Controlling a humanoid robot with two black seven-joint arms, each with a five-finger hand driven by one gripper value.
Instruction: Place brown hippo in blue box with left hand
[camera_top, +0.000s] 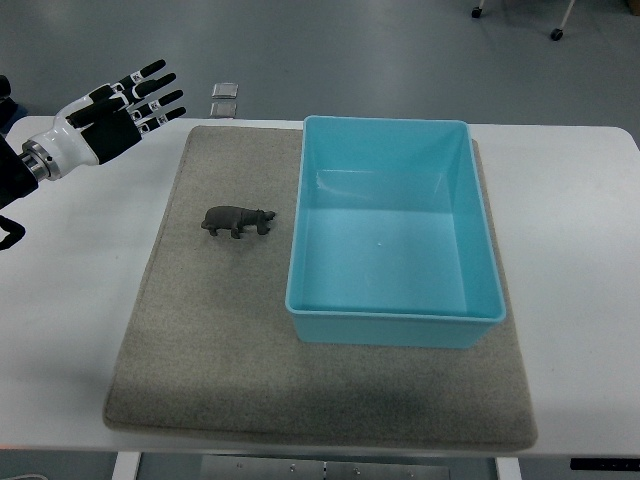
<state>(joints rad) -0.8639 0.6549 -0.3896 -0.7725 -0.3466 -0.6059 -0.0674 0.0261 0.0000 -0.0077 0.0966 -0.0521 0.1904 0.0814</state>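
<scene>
Left hand (118, 110): white shell over back and wrist, black fingers (150, 70) with small white tags near tips. Silver ribbed ring at wrist (38, 160), then black forearm (12, 180) running to picture's left edge. Small black part lower at left edge (10, 235), shape unclear.

We have one view only, so no second view overlaps it. We look steeply down from the robot's own side onto a white surface (580, 250), facing away from the robot toward grey floor (400, 50) along the top edge. A grey mat (200, 350) fills most of the middle and serves as our landmark. The view stands far enough back to take in the whole mat and the surface's near edge below it. The left arm enters from the left edge, left of the mat's upper left corner.
</scene>
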